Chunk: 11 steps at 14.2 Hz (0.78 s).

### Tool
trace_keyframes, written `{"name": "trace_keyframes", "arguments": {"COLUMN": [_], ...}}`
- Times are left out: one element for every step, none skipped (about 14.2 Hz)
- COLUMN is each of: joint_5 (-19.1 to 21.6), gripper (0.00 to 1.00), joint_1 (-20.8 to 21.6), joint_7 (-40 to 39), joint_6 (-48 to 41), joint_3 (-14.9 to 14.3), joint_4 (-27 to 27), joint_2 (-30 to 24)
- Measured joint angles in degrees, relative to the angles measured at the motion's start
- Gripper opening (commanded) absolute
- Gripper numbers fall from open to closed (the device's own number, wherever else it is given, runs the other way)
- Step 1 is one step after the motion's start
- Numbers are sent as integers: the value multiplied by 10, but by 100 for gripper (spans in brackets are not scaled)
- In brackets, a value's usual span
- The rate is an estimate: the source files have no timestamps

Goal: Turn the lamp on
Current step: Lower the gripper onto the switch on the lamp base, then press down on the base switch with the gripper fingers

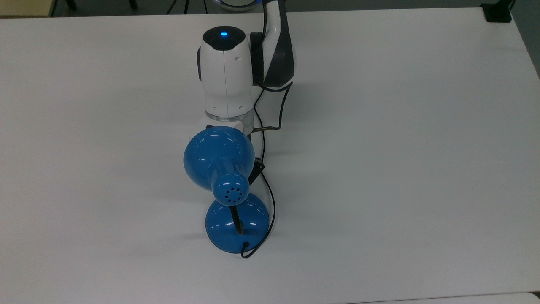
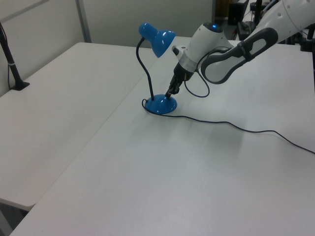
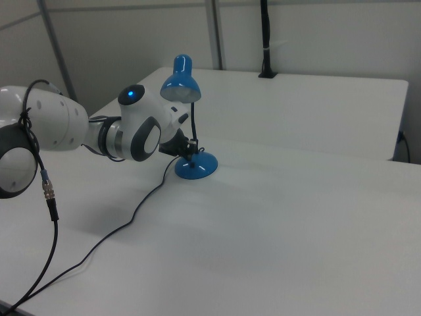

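Note:
The lamp stands upright on the white table point(image 1: 379, 169). It is glossy blue, with a dome shade point(image 1: 219, 157), a black gooseneck and a round base point(image 1: 237, 226). In the left view the shade point(image 2: 157, 39) hangs above the base point(image 2: 161, 104), and no glow shows under it. My gripper point(image 2: 170, 92) points down at the base's far edge, its fingers shut together with nothing held. In the top view the shade hides most of it, and a dark tip point(image 1: 257, 165) pokes out at the shade's right. In the right view the gripper point(image 3: 187, 150) sits just above the base point(image 3: 196, 166).
The lamp's thin black cord point(image 2: 236, 127) snakes across the table from the base, passing under my arm. A second table point(image 2: 54, 93) adjoins on the left view's left, with a black clamped post point(image 2: 12, 64) at its far edge. A black block point(image 1: 498, 12) sits at the top view's upper right corner.

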Motion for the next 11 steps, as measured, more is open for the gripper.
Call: {"name": "trace_keyframes", "arguments": {"joint_5": [0,0,0,0,0,0,0,0,0,0,0], "gripper": [0,0,0,0,0,0,0,0,0,0,0], "joint_1": [0,0,0,0,0,0,0,0,0,1,2], "joint_7": [1,2,2,2,3,3,3,3,3,3,3], "joint_6": [0,0,0,0,0,0,0,0,0,0,0], "joint_3": [0,0,0,0,0,0,0,0,0,0,0], "joint_4": [5,11,14,15,17,17,17,17,17,17,18], "joint_2": [2,7,10,12,14,15,15,16,16,16,16]}}
